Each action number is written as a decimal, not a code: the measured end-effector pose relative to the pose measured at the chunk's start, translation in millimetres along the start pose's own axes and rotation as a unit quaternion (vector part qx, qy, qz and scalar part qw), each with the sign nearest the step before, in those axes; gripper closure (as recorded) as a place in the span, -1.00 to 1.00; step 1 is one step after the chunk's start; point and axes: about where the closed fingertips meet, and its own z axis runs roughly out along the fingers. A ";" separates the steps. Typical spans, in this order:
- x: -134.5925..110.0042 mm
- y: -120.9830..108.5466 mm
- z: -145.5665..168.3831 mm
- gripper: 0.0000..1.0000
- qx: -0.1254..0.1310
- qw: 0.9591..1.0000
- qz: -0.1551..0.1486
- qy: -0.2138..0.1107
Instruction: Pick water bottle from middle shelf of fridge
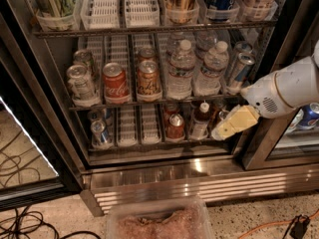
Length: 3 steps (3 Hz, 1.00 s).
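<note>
The water bottle [182, 68] stands upright on the middle shelf [159, 102] of the fridge [164, 174], at 1 o'clock from the picture's centre. A second clear bottle [212, 69] stands just beside it at 3 o'clock, and a brown can [148, 78] at 9 o'clock. Past that can stands a red cola can [115, 82].

The end effector [233, 124] hangs at 5 o'clock from the water bottle, below shelf level, in front of the lower rack and near a small brown-liquid bottle [201, 121]. Whether it is released or clenched cannot be told. It grasps nothing that shows.

The risks lie in the crowding. Rising from here, the end effector could catch the shelf's front wire or nudge the slim can [239, 71] at the shelf's 3 o'clock end. With two like bottles side by side, it could close on the wrong one, or tip the neighbour while squeezing between them.
</note>
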 end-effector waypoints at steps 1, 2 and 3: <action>-22.1 -10.3 9.7 -1.00 0.017 0.998 0.016 -0.060; -41.1 -17.1 25.8 -1.00 0.024 0.993 0.026 -0.110; -51.6 -23.1 47.5 -1.00 0.026 0.991 0.033 -0.130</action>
